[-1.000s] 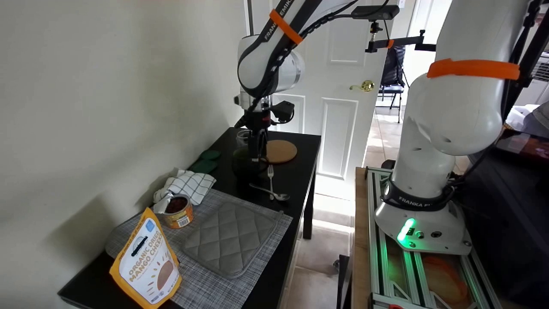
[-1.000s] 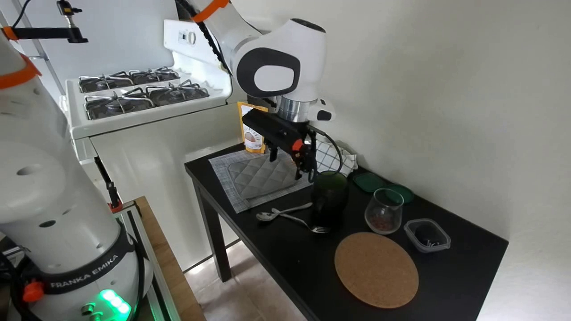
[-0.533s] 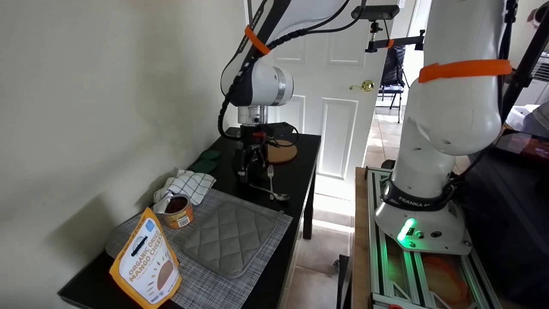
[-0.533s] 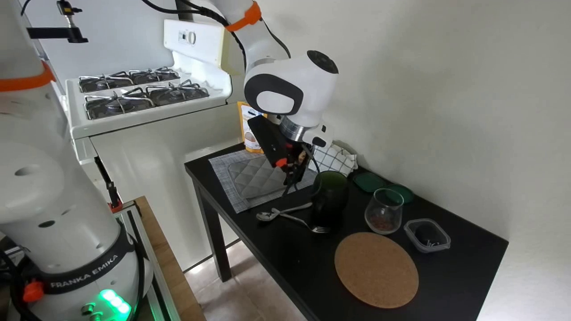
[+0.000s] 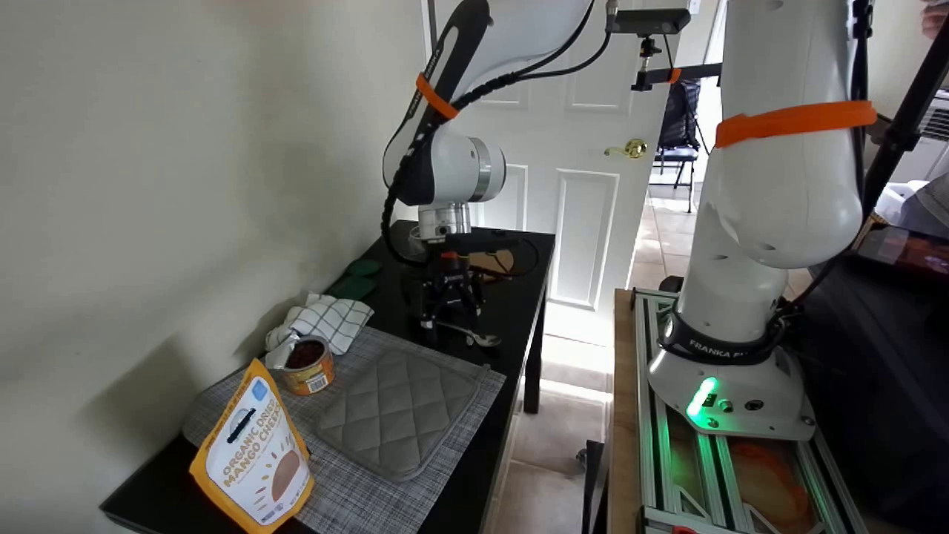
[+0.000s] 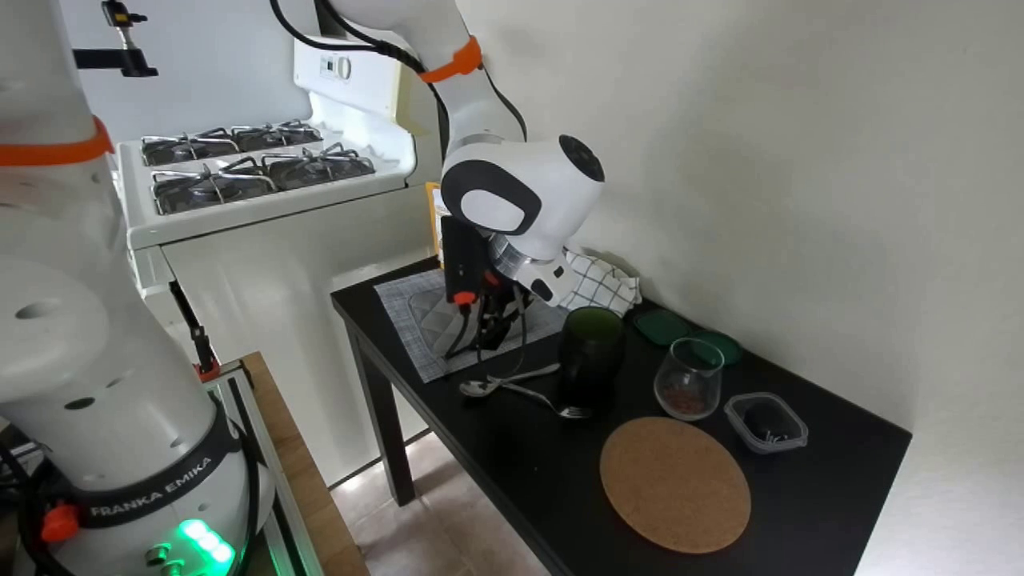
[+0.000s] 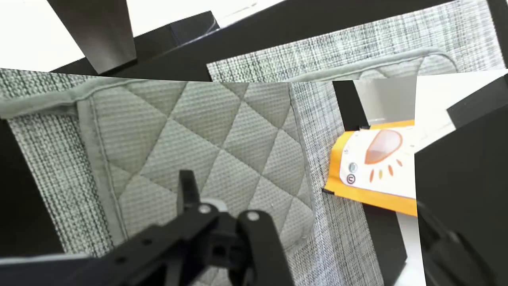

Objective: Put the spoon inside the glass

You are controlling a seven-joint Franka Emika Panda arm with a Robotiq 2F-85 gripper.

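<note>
Beside a pale wall stands a smooth black table, and over it reaches the rounded white arm. At one end lies a grey woven placemat, and on that a grey pot holder, quilted in diamonds. The gripper hangs over the table, released, its fingers spread. Toward the other end lies a flat round disc, brown and grainy like cork. A yellow-and-white pouch lettered "Organic Dried Mango" stands at the placemat's edge, and a white cloth with thin dark checks lies bunched near the wall. A dark green cup stands upright; near it the glass, clear and rounded, stands upright too, with reddish-brown bits in its bottom. A can with an orange label and a peeled-back lid holds something dark reddish-brown. A see-through plastic tub just beside the glass holds something dark, too small to make out. Two flat dark green rounds lie by the wall. A fork and the spoon, both shiny metal, cross on the table. The spoon lies near the gripper and lower than it, outside the glass, its handle toward the dark green cup; whether a fingertip touches it I cannot tell.
</note>
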